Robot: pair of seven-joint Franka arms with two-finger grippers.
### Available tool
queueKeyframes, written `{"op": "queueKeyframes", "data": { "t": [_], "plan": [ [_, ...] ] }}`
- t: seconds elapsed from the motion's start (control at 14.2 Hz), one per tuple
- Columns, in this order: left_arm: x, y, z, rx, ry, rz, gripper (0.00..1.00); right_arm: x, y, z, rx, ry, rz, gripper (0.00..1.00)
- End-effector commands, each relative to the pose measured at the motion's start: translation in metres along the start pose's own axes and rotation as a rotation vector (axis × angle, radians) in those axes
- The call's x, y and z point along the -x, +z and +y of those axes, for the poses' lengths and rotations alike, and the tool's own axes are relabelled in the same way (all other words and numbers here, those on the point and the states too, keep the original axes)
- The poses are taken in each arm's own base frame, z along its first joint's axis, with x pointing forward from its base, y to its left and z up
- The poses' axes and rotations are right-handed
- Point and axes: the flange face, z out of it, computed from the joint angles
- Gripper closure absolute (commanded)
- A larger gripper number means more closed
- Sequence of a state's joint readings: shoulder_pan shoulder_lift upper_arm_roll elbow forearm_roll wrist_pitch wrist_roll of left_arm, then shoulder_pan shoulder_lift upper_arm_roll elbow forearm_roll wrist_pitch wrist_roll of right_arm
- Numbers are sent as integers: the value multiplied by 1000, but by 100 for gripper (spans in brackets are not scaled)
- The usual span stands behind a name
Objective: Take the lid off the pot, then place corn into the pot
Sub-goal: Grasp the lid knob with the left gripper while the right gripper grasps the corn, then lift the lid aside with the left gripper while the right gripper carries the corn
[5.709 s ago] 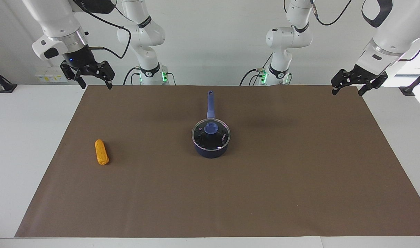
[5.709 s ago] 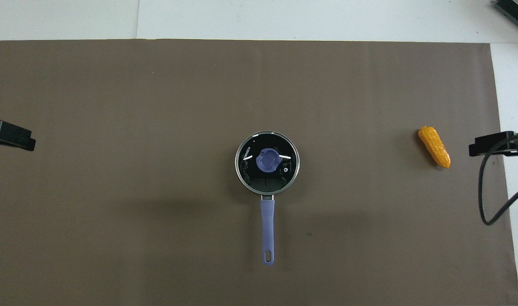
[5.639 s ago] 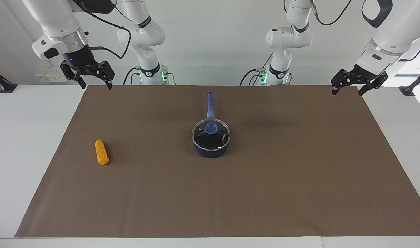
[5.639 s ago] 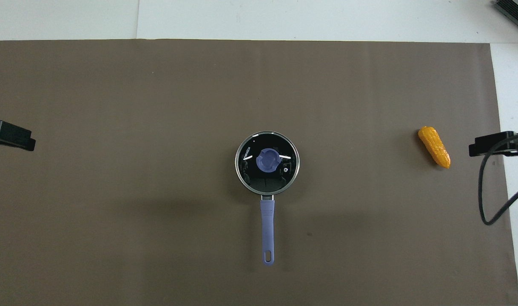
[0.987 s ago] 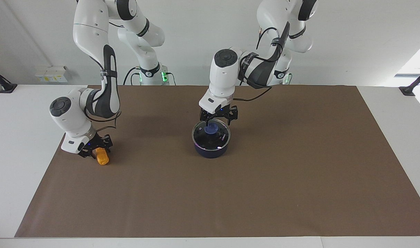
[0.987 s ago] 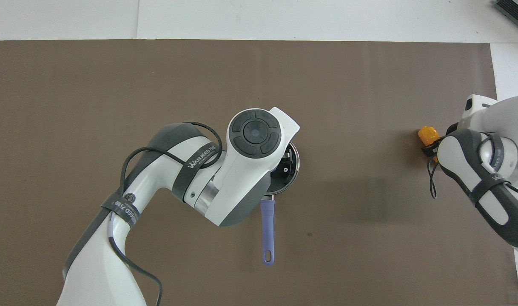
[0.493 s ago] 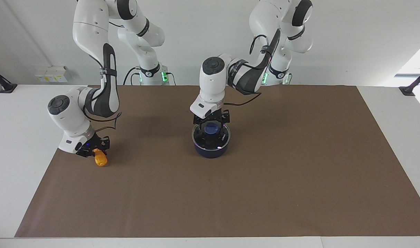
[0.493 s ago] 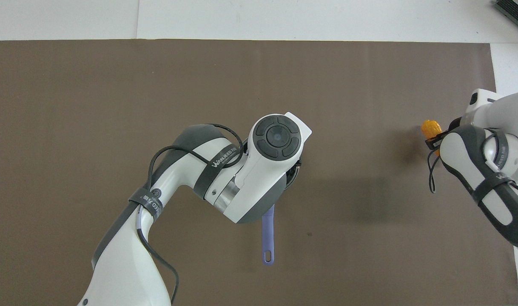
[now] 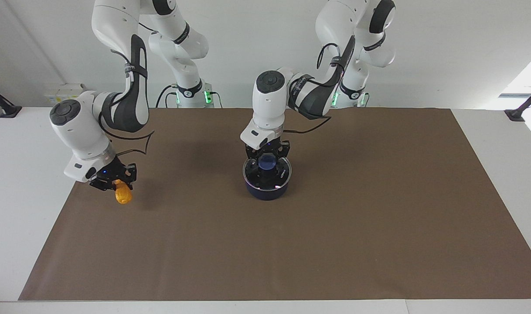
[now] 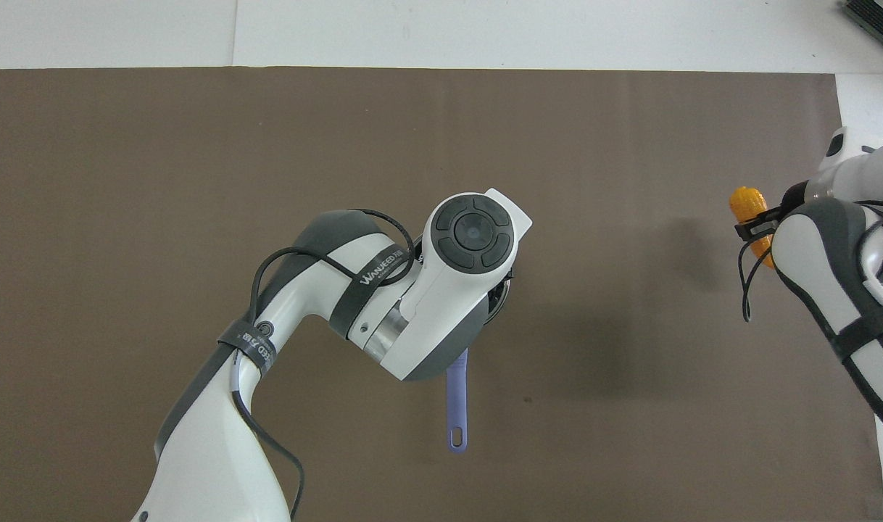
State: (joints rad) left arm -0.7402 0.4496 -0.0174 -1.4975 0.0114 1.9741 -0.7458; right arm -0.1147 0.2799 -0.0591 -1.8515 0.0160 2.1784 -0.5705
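Left gripper [image 9: 267, 156]: the jaws stand one on each side of the blue knob [image 9: 267, 162] at the centre of the lid [image 9: 277, 179], closing but not yet clamped on it. The gripper points straight down onto the knob. The lid sits flat on the pot [image 9: 265, 192], its metal rim level with the pot's rim all round as far as the facing view shows. The left arm reaches in from its base to the middle of the brown mat [image 9: 335, 218]; in the overhead view its wrist covers nearly all of the pot, leaving only a sliver of the rim and the long blue handle [image 10: 456, 406], which points toward the robots.

Right gripper [image 9: 115, 186]: the jaws are clamped on the corn [image 9: 122, 196], gripping it around its middle. The cob hangs tilted between the fingers with its ends free, and it is off the mat, held above it toward the right arm's end of the table [image 9: 25, 174]. In the overhead view both ends of the corn [image 10: 747, 200] show, the middle hidden under the right gripper [image 10: 759, 233].

Pot and corn are well apart. The pot stands at the centre of the mat.
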Motion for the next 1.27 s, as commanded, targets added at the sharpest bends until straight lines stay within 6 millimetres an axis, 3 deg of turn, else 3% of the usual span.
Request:
{"op": "queueKeyframes", "data": {
  "t": [0.0, 0.07, 0.14, 0.42, 0.63, 0.78, 1.06, 1.2],
  "plan": [
    [-4, -1, 0, -37, 3, 32, 86, 3, -19, -3, -7, 48, 5, 100],
    [-3, -2, 1, -38, 4, 30, 97, 5, -28, -5, -13, 71, -6, 100],
    [-3, -4, 1, -41, 8, 32, 100, 4, -39, -7, -15, 91, -7, 100],
    [-13, -46, -11, -26, -14, 53, 100, 3, -95, -32, -19, 142, -30, 100],
    [-23, -52, -25, -35, -35, 60, 100, 3, -123, -56, -19, 166, -29, 100],
    [-37, -74, -48, -14, -63, 82, 100, -7, -128, -83, -19, 184, -44, 100],
    [-74, -93, -123, -8, -70, 47, 100, -36, -133, -152, 22, 232, -40, 100],
    [-89, -105, -164, 10, -90, 44, 100, -50, -132, -199, 24, 286, -41, 100]
  ]
}}
